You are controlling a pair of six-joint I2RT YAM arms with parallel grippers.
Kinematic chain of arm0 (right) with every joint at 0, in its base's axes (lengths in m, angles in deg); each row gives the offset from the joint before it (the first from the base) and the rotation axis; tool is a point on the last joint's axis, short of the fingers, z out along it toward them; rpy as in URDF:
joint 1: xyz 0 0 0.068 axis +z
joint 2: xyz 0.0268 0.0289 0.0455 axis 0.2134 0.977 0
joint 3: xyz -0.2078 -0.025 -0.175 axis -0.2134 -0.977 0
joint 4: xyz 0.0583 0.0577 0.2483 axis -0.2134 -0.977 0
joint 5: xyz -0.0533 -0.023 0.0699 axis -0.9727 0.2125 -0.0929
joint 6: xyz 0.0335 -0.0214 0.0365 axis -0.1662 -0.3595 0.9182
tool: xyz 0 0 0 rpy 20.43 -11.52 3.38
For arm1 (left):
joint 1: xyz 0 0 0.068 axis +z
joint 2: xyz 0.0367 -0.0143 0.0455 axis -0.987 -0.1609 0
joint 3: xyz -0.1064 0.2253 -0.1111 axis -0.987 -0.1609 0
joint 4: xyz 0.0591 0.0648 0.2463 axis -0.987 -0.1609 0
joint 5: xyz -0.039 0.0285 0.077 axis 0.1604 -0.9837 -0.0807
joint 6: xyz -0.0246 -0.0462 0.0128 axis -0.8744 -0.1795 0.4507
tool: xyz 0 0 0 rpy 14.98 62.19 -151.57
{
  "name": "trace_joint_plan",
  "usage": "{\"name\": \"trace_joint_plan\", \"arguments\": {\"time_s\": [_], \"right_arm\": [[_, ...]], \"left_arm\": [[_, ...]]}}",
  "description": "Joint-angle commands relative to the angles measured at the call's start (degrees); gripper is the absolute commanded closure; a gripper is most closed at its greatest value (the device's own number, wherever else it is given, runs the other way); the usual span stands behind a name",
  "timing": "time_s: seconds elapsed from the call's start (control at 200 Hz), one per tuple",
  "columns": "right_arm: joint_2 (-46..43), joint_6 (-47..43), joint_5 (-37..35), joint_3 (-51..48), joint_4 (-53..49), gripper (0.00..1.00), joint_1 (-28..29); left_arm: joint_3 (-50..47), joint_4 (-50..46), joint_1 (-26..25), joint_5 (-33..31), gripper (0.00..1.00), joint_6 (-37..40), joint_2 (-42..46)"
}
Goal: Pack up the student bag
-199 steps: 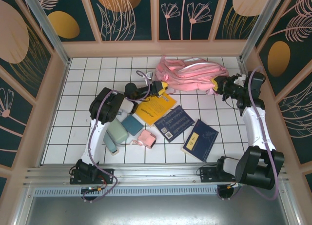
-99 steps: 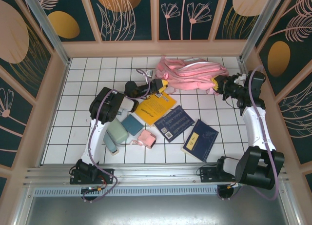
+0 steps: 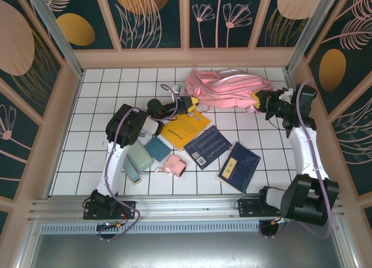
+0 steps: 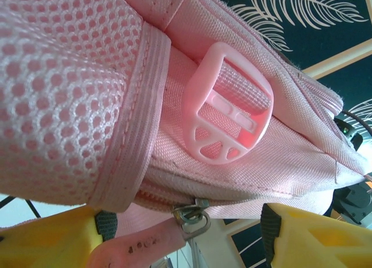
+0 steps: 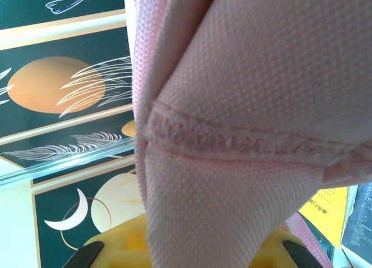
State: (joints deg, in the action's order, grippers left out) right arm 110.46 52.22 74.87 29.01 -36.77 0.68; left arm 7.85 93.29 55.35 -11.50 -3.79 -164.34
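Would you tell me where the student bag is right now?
In the top view the student bag lies at the table's far side, right of centre, between the left gripper and the right gripper, beyond the yellow book.

Top view steeply down from behind, wrist views tight on student bag [image 3: 229, 85], shared by all

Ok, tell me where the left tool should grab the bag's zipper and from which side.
Probably the pink pull tab, close to its metal ring. It hangs free of the bag under the seam, between the fingers of the open left tool, so a straight approach from this end should catch it.
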Motion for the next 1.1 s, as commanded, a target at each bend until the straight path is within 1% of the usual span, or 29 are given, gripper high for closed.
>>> {"name": "trace_joint_plan", "arguments": {"time_s": [0.0,0.2,0.51,0.781,0.911,1.016,1.096], "right_arm": [[-0.61,-1.29,1.87,1.66,2.25,1.0,-0.44],[-0.15,-1.54,1.5,1.59,2.43,1.0,-0.42],[0.13,-2.13,1.23,1.19,2.22,1.0,-0.41],[0.6,-1.89,1.01,0.12,3.45,1.0,-0.41],[0.44,-1.95,1.03,-0.31,3.64,1.0,-0.45],[0.22,-1.95,0.97,-0.57,3.7,1.0,-0.29],[0.07,-2.04,0.8,-0.8,3.62,1.0,-0.19]], "left_arm": [[-1.13,6.33,0.58,-0.07,0.34,-0.66,3.61],[-1.81,6.42,0.53,0.62,0.35,-0.64,3.91],[-2.96,7.49,0.43,1.17,0.35,-1.24,4.78],[-5.01,6.42,0.16,2.14,0.36,0.29,6.19],[-4.83,4.52,0.07,2.26,0.42,1.81,6.67],[-4.55,3.81,0.07,2.45,0.5,2.17,6.81],[-4.31,2.77,0.07,2.61,0.6,2.92,6.82]]}}
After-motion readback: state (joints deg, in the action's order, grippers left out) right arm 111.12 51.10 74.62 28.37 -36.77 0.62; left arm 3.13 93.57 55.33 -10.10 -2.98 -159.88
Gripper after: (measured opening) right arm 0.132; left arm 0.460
